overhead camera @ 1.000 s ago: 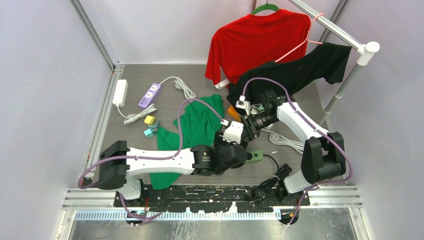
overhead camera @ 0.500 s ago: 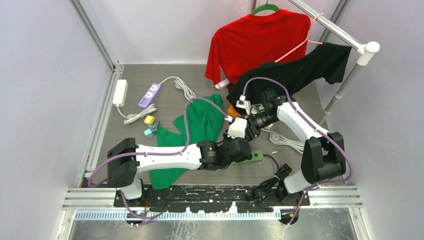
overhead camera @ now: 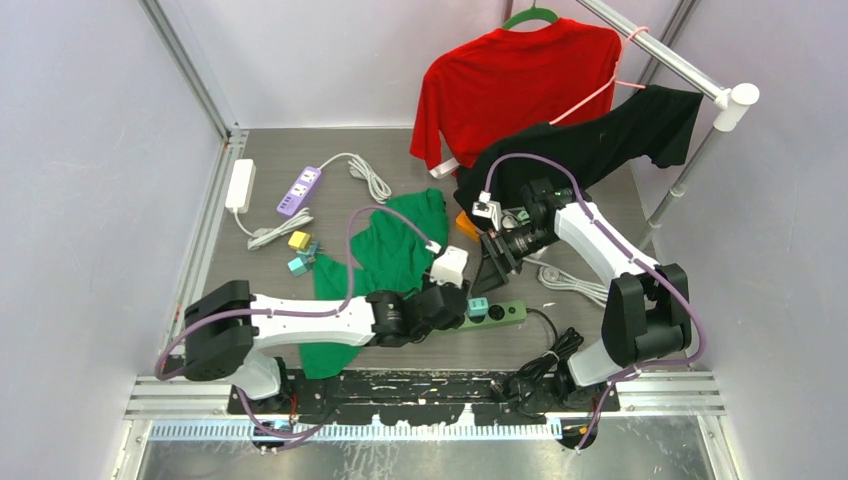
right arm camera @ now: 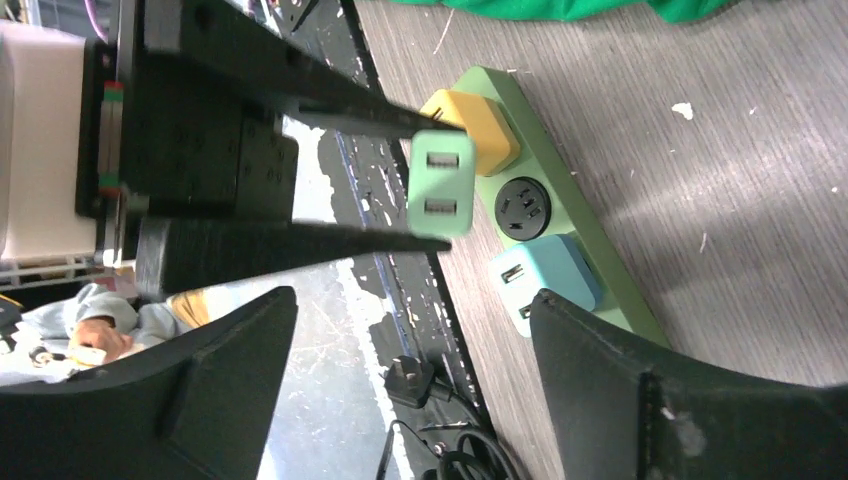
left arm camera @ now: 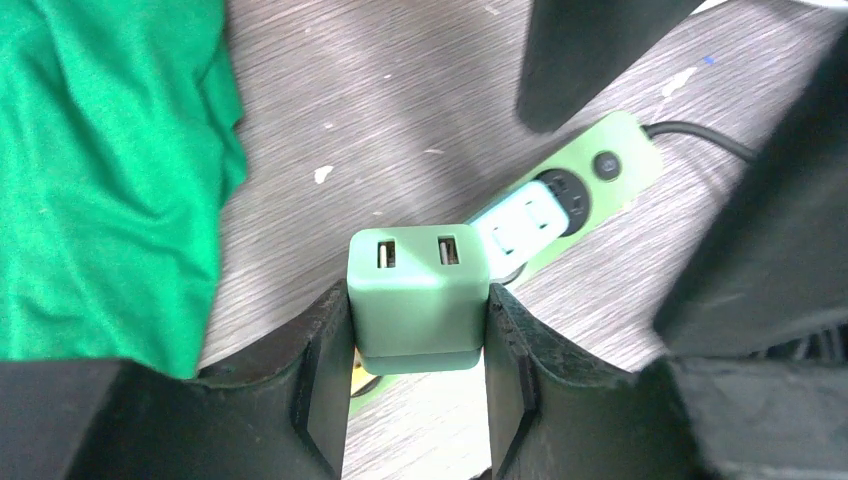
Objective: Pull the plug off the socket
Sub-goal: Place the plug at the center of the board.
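**While the left gripper (left arm camera: 417, 300) clamps the green plug (left arm camera: 418, 290) above the strip**

Where the grey table (overhead camera: 275, 150) spreads beneath both arms, a green shirt (overhead camera: 395, 245) lies crumpled on it. A red shirt (overhead camera: 510, 85) and a black shirt (overhead camera: 610, 145) hang from a rail (overhead camera: 660, 50) at the far right. The left arm (overhead camera: 310, 320) stretches low across the near side; the right arm (overhead camera: 600, 245) bends back toward the middle. A green power strip (overhead camera: 505, 314) lies flat on the table, a black cable leaving one end. The left gripper's fingers press against both sides of the green plug, which is lifted off the strip and held just above it, two USB ports facing the wrist camera. The right gripper (right arm camera: 415, 300) hovers nearby, fingers spread wide, holding nothing. On the strip sit a yellow plug (right arm camera: 475, 125) and a light-blue plug (right arm camera: 545, 278), with an empty socket (right arm camera: 522, 208) between them.
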You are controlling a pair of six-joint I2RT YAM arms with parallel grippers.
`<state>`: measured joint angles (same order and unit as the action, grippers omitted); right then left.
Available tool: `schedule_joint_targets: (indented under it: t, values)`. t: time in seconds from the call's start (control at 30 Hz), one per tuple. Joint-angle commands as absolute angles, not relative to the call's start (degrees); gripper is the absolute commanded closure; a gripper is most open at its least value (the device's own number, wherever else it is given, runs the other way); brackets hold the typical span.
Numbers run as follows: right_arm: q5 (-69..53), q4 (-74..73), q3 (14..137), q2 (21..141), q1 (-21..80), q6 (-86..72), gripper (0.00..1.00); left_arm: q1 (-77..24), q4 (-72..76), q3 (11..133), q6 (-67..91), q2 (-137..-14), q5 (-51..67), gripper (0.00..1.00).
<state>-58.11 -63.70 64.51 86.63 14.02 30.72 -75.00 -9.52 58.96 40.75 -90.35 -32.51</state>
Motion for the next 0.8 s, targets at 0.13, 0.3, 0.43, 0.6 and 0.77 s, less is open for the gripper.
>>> schedule_joint_targets:
  t: [0.13,0.3,0.43,0.6,0.77]
  values:
    - [-59.8,-65.7,66.5,85.6,14.2,32.9,0.00,-70.7,-1.4,49.4,37.8,-78.5,-33.9,0.96]
    - [-59.6,-65.6,66.4,85.4,14.2,33.0,0.00,-64.2,-4.4,43.7,38.2,-70.9,-31.6,0.96]
    - [-59.4,-65.5,66.4,85.4,14.2,33.0,0.00,-57.9,-5.3,38.9,38.3,-63.7,-28.7,0.95]
    - [-59.2,-65.4,66.4,85.7,14.2,33.0,0.00,-47.8,-6.8,33.6,38.7,-56.1,-25.3,0.96]
    - [-58.9,-65.2,66.4,85.9,14.2,32.8,0.00,-36.6,-6.1,29.2,38.1,-49.6,-15.5,0.96]
